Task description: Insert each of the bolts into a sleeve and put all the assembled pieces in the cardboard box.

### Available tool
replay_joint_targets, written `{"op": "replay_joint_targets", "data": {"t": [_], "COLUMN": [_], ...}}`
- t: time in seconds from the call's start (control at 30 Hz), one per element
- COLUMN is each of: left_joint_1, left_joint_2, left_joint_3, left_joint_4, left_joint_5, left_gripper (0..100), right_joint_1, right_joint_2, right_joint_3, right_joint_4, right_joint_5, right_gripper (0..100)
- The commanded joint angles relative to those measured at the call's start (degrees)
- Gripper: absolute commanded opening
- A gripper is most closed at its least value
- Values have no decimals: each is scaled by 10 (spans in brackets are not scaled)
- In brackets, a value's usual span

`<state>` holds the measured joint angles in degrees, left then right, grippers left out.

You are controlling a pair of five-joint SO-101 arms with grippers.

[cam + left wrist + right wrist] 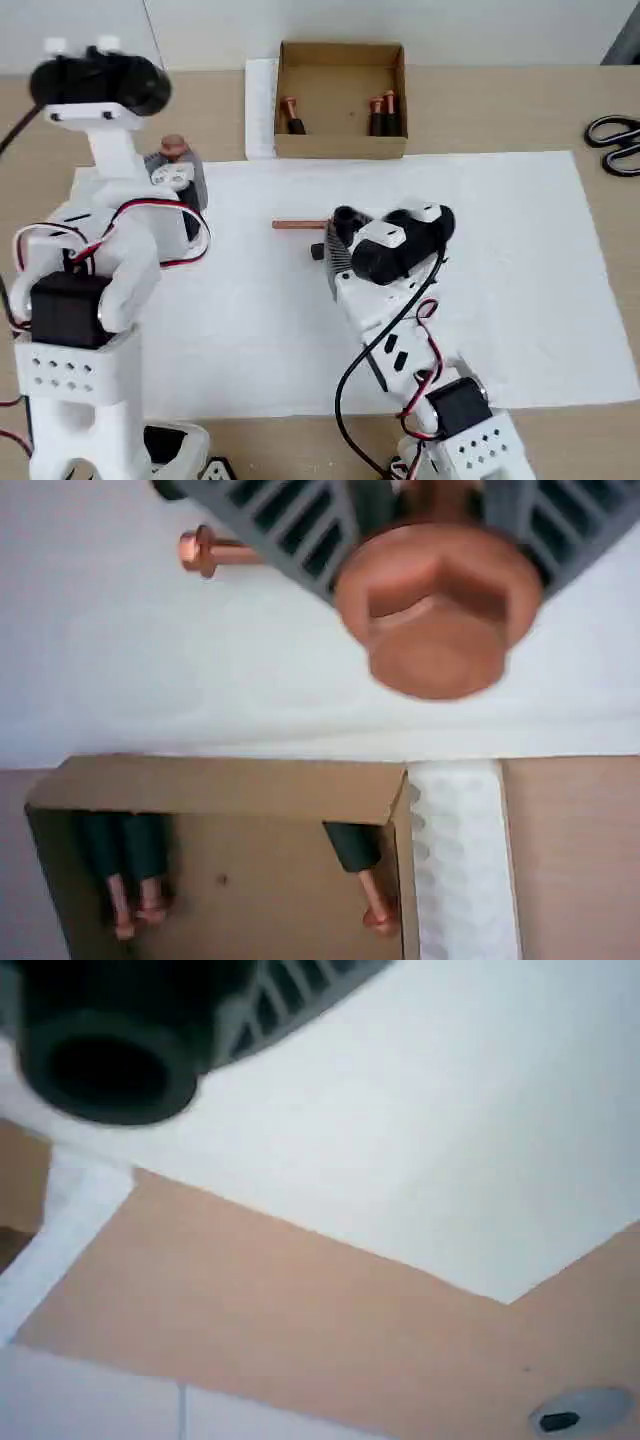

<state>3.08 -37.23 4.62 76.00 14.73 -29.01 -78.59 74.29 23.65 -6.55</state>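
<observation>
The bolt [438, 610] in the left end effector [436, 510] showed only a blurred head, its shank hidden in the grip. The sleeve [105, 1065] in the right end effector [334, 250] was blurred and edge-cropped, and scissors [615, 143] at the desk's [520, 100] far right ran off frame.

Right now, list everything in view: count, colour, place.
cardboard box: one, brown, at the table's far side, just beyond the white sheet.
assembled pieces: three, copper bolts in black sleeves, inside the box; one alone, two together.
loose bolt: one, copper, lying on the sheet.
held bolt: one, copper, in the left gripper.
sleeves: two, black, one in the right gripper, one lying on the sheet near the loose bolt.
white sheet: one, over the table's middle.
white strip: one, beside the box.
scissors: one pair, black handles, on the bare table off the sheet.
table: one, light wood.
left gripper: grey fingers, shut on the held bolt.
right gripper: grey fingers, shut on the sleeve, near the loose bolt.
</observation>
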Motion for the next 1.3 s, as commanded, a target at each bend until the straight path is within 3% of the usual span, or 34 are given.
{"op": "replay_joint_targets", "data": {"t": [0.0, 0.23, 0.5, 0.87, 1.27], "left_joint_1": [33, 141, 195, 196, 199], "left_joint_2": [-14, -14, -13, -15, -14], "left_joint_3": [-1, -1, 5, 150, 184], "left_joint_4": [-49, -111, -92, -206, -229], "left_joint_5": [21, 18, 22, 30, 85], "left_gripper": [6, 6, 6, 6, 6], "right_joint_1": [-7, -25, -60, -60, -70], "right_joint_2": [-11, -15, -15, -16, -16], "right_joint_3": [7, 57, 62, 62, 62], "right_joint_4": [-17, -22, -22, -16, -16], "right_joint_5": [-30, -33, -32, -33, -33], "right_gripper": [3, 3, 3, 3, 3]}}
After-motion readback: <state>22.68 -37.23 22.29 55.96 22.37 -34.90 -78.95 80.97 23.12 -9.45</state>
